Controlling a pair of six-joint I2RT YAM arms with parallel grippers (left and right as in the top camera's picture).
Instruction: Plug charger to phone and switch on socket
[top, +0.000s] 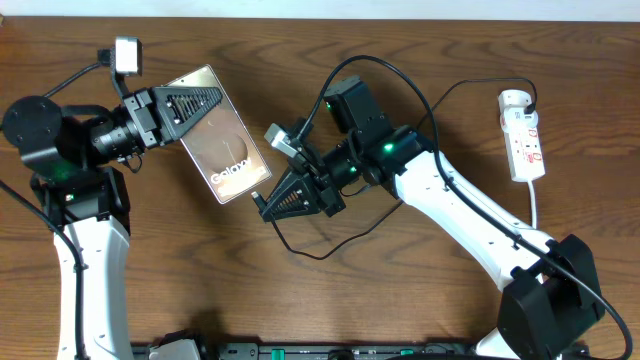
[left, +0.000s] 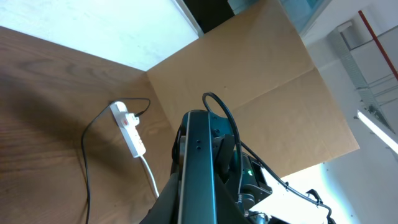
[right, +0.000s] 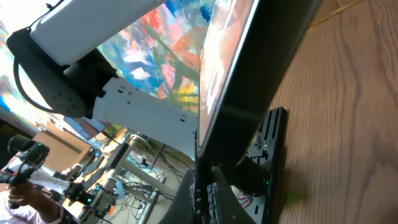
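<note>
The left gripper (top: 207, 100) is clamping the one phone (top: 232, 150) at its top end, tilted above the table (top: 380, 300). The right gripper (top: 267, 206) is pinching the one charger (top: 300, 251) by its plug tip, just beside the phone's lower corner. That arm is stretching left, away from the single socket (top: 524, 135) well right of the phone.

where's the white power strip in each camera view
Overhead: the narrow white power strip with red marks lies near the right edge, upper part.
Left wrist: it lies left of centre, its white cord trailing down.
Right wrist: not in view.
Shared landmark: the brown wooden table, in all three views.
</note>
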